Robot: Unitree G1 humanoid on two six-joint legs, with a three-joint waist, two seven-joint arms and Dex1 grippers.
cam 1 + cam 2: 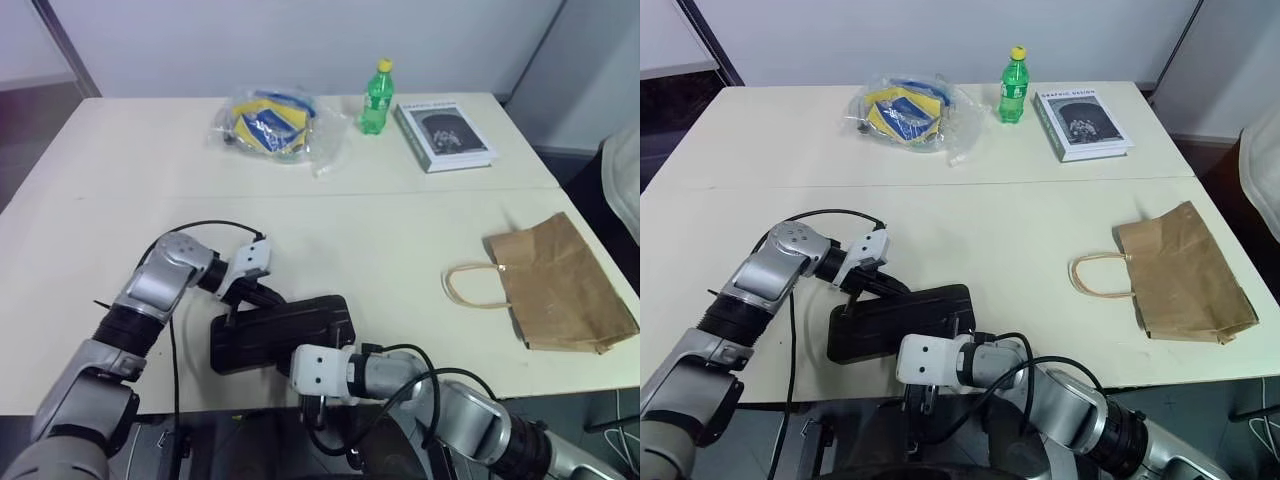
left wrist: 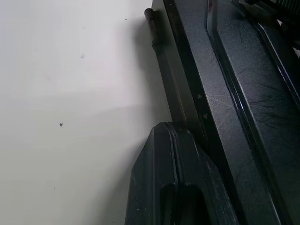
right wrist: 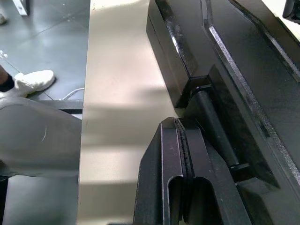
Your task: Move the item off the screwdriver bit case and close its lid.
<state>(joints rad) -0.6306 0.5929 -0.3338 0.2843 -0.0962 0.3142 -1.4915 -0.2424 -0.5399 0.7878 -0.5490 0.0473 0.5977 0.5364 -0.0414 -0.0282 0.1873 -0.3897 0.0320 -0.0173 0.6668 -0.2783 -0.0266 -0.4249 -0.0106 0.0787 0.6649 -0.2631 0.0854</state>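
Book titled "GRAPHIC DESIGN" lies far back; both claws, left and right, pressed together beside case.

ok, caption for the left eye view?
Both hands at the closed case; paper bag lies apart on the table.
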